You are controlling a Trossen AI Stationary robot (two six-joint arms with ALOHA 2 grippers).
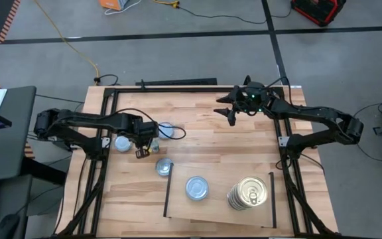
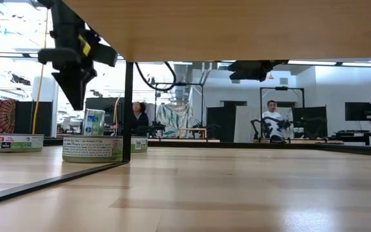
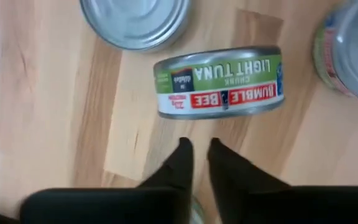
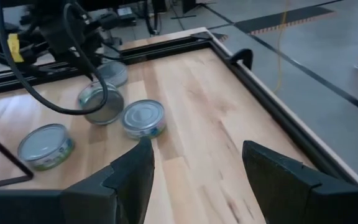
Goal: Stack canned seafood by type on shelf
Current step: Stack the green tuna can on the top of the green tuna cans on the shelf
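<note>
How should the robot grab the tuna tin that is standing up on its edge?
Probably across its two flat faces. The tuna tin stands on its rim on the tabletop, label band facing up, so its thin width suits a gripper coming straight down from above. The left gripper sits just beside it, fingers nearly together, and would need to open first.

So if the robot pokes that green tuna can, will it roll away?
The tuna can seems to stand on its round edge, so a nudge could roll it or tip it flat. Its metal wall looks stiff, so it likely won't squash. The glossy label might be slippery.
</note>
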